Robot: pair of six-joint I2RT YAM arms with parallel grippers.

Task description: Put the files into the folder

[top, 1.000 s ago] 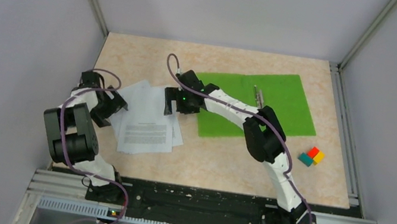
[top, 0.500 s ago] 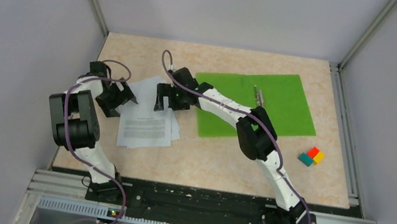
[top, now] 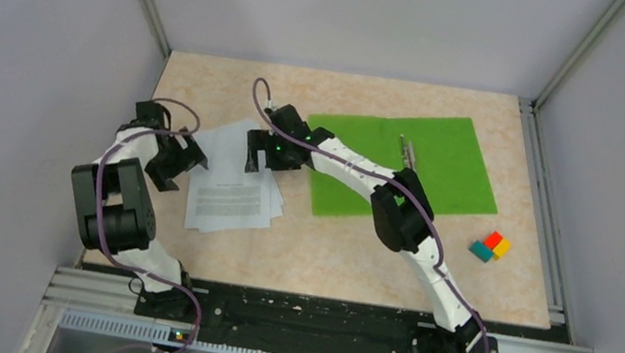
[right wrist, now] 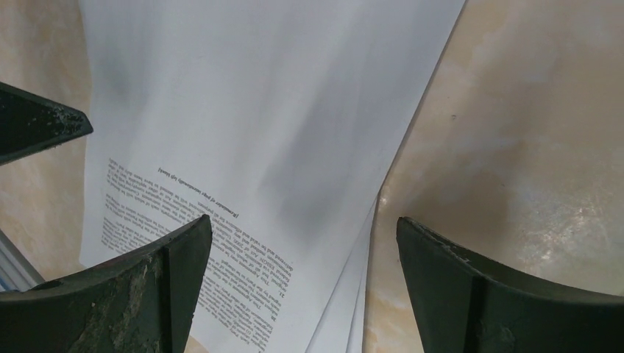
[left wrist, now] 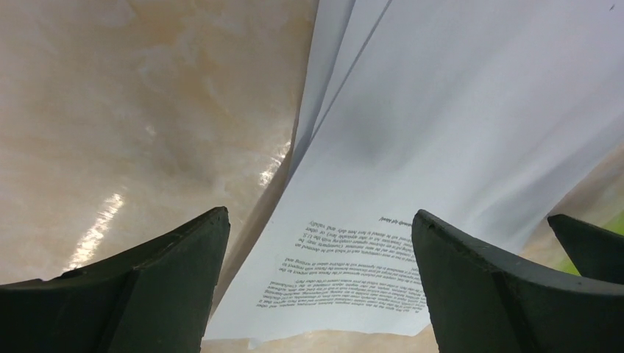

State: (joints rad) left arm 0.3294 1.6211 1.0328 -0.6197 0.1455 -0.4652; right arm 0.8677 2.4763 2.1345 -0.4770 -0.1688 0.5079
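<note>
Top external view: shows the files (top: 232, 192) as a loosely fanned white stack on the left half of the beige table (top: 333, 260), with printed text on the top sheet. Shows the folder (top: 458, 162) lying open and flat on the far right part, bright green, with its metal clip (top: 407, 148) along the middle fold. Finds the files outside the folder, near its left edge, not yet inside. Places the left gripper (top: 190, 159) at the left edge of the stack and the right gripper (top: 255, 156) at its far right corner, between stack and folder. Shows also small coloured blocks (top: 490, 246) to the right of the folder, apart from it.

Left wrist view: looks down on the sheets, both fingers (left wrist: 147, 294) spread wide and nothing between them. Hangs over the left border of the stack, one finger above bare table, the other above paper.

Right wrist view: gives nearly the mirrored picture, jaws standing wide and holding nothing, above the right border of the sheets. Cannot tell whether any fingertip touches the paper.
</note>
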